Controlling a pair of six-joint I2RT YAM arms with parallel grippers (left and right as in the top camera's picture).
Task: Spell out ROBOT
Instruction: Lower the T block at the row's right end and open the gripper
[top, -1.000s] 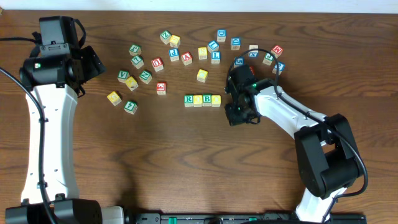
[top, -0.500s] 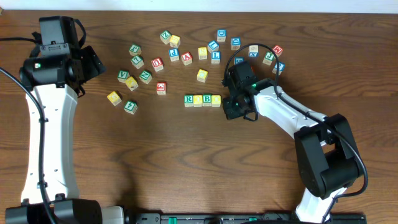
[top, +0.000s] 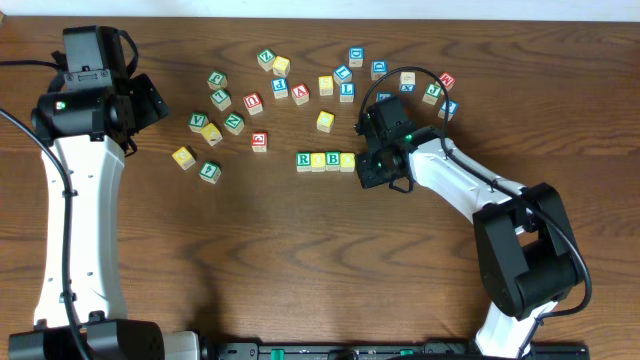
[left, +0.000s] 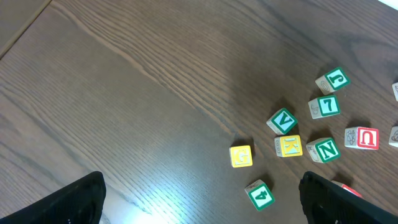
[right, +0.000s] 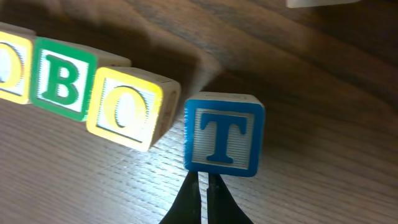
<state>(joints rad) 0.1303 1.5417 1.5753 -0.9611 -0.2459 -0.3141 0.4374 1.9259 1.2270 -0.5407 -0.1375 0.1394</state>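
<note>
A row of blocks (top: 325, 160) lies mid-table: green R, yellow O, green B, yellow O. In the right wrist view the green B (right: 61, 86) and yellow O (right: 127, 109) show, and a blue T block (right: 224, 134) sits just right of that O with a small gap. My right gripper (right: 205, 182) is shut, its tips against the T block's near edge. In the overhead view it (top: 373, 170) covers the T block. My left gripper (left: 202, 199) is open and empty, high over the left of the table (top: 148, 100).
Several loose letter and number blocks lie scattered at the back (top: 300, 92) and left, among them a yellow G (left: 241, 155), a green 4 (left: 259, 194), a green V (left: 283, 120) and a red U (left: 362, 137).
My right gripper has slid left and a little away from the front edge, toward the right end of the row. The left arm has not moved.
</note>
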